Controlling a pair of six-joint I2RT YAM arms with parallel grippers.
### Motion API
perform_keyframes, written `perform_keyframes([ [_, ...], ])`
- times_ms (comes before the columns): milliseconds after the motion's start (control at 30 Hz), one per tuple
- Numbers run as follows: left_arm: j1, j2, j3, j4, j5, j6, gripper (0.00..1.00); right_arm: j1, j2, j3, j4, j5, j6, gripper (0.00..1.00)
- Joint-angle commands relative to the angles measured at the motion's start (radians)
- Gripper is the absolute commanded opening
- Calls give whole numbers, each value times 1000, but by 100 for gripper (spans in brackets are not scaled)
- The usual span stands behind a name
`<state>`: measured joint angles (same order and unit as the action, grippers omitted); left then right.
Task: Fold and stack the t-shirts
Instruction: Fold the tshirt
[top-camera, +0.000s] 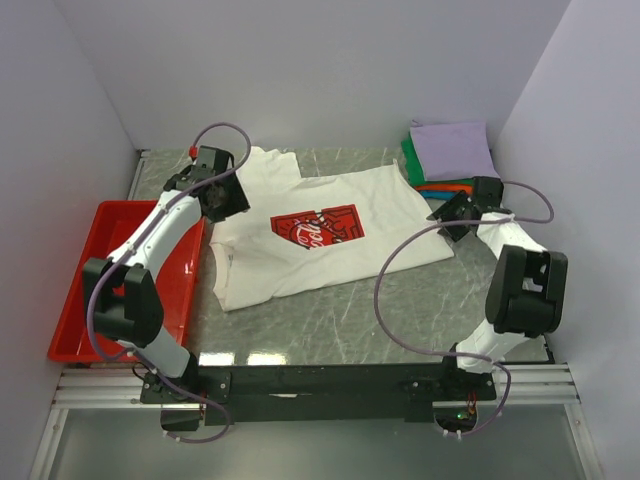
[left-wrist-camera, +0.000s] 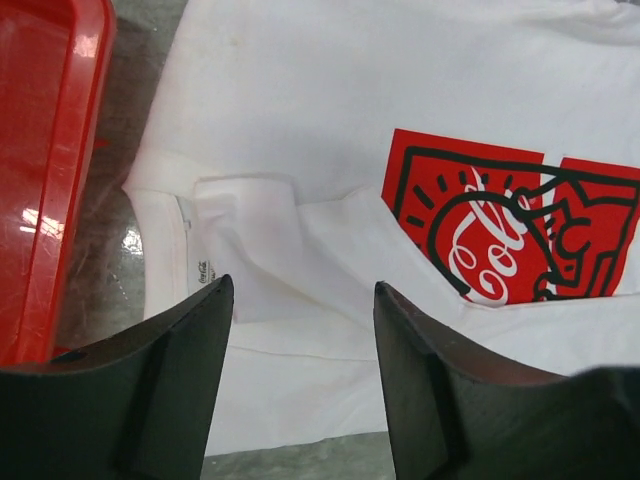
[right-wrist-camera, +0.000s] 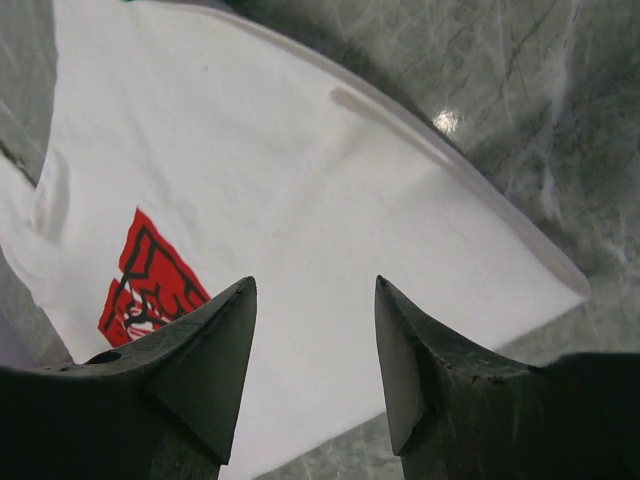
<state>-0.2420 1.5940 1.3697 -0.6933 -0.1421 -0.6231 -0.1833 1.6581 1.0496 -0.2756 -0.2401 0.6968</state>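
Observation:
A large white t-shirt (top-camera: 320, 235) with a red Coca-Cola chest print (top-camera: 317, 227) lies spread on the grey table, partly folded along its front. My left gripper (left-wrist-camera: 303, 285) hovers open above the shirt's left side near the collar (left-wrist-camera: 170, 260), nothing between its fingers. My right gripper (right-wrist-camera: 314, 282) hangs open over the shirt's right part (right-wrist-camera: 300, 200), also empty. At the back right sits a pile of folded t-shirts (top-camera: 450, 155), lavender on top with green, orange and teal edges below.
A red plastic tray (top-camera: 80, 280) stands at the left table edge, close beside the left arm (top-camera: 150, 250). White walls close in the table at the back and both sides. The right arm's cable (top-camera: 400, 270) loops over the shirt's lower right.

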Motion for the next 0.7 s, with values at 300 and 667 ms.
perform_keyframes([
  [300,0,-322,-286,23,-14,-292,72,13,-320,-312,41,-22,-17,54],
  [667,-190,-554,-661,-6,-169,-645,67,48,-417,-441,45,125,4,51],
])
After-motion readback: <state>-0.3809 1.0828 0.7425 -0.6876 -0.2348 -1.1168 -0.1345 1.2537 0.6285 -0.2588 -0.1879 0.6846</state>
